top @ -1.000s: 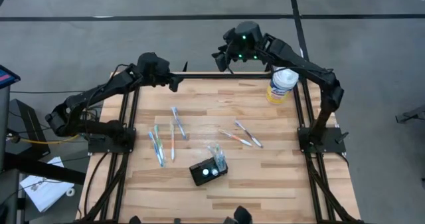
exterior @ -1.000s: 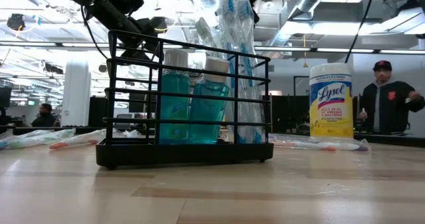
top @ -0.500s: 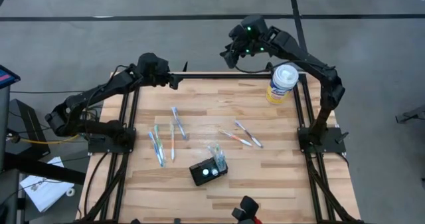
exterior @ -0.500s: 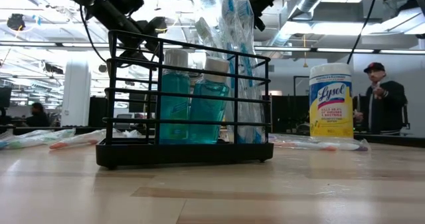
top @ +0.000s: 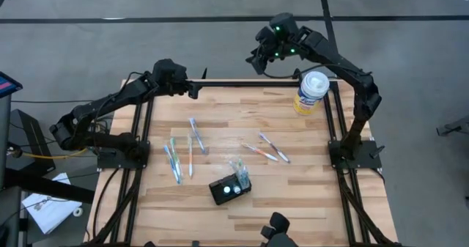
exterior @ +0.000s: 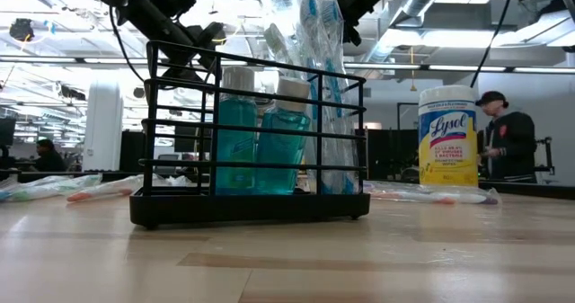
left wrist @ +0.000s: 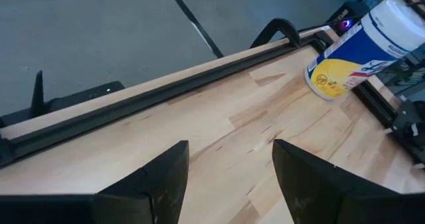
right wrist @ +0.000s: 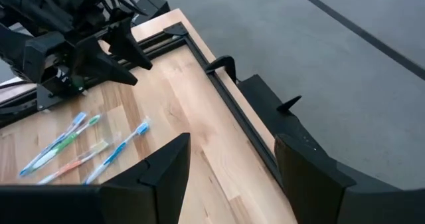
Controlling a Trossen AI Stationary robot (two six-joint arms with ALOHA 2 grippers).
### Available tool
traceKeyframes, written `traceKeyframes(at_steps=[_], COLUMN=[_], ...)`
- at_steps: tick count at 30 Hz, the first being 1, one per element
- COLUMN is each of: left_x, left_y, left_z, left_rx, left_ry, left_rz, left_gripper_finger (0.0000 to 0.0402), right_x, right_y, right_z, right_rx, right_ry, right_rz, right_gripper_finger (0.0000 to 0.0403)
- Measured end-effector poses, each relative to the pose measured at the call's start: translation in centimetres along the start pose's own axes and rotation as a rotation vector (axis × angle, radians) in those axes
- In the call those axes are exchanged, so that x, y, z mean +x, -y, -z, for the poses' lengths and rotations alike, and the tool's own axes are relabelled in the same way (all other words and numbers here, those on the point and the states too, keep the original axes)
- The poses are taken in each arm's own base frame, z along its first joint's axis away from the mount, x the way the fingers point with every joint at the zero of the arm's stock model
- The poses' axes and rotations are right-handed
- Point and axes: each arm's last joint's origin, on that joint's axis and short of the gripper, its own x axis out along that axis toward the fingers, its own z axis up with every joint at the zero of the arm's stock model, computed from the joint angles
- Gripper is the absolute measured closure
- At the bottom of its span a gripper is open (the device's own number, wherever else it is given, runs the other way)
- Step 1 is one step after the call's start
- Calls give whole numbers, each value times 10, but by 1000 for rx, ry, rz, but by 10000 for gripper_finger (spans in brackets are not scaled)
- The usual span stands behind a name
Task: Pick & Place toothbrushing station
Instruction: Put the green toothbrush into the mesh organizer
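Seen from above, the right gripper (top: 256, 59) hangs over the table's far edge, slightly farther right than a second ago, its fingers spread and holding nothing, while the left gripper (top: 196, 91) stays parked over the far left edge, fingers likewise spread and empty; nothing on the wooden table (top: 293, 196) has shifted. The toothbrushing station (top: 230, 187) sits near the table's front edge, a small black block with two pale round spots on top and clear-wrapped toothbrushes at its right end. Loose toothbrushes (top: 182, 153) lie in a cluster left of centre, two more (top: 267, 149) to the right, and a white-and-yellow wipes canister (top: 311, 92) stands upright at the far right corner. From table height, the station (exterior: 250, 147) proves to be an open black wire rack holding two teal bottles with white caps (exterior: 260, 139) side by side and a sheaf of wrapped toothbrushes (exterior: 316, 78) standing tall at one end (the canister (exterior: 446, 139) stands well behind it); a person (exterior: 501, 137) in the room beyond has turned sideways since the earlier frame. The left wrist view shows its own fingers (left wrist: 154, 184) apart over bare wood, the canister (left wrist: 362, 48) ahead. The right wrist view shows its fingers (right wrist: 154, 177) apart above the table's edge, the left gripper (right wrist: 123, 54) opposite and loose brushes (right wrist: 89, 151) below it.
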Motion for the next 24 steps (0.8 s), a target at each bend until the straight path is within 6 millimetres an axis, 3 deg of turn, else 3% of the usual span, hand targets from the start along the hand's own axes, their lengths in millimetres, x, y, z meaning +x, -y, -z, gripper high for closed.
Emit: traceKeyframes(at_steps=[24], left_x=[0], left_y=[1], left_z=[-1], left_rx=[3], left_ry=[12], left_rz=[12], left_gripper_finger=[188], right_x=[2], right_y=[-10], right_z=[0], right_rx=[6], right_ry=[-3], right_rz=[-53], right_gripper_finger=[194])
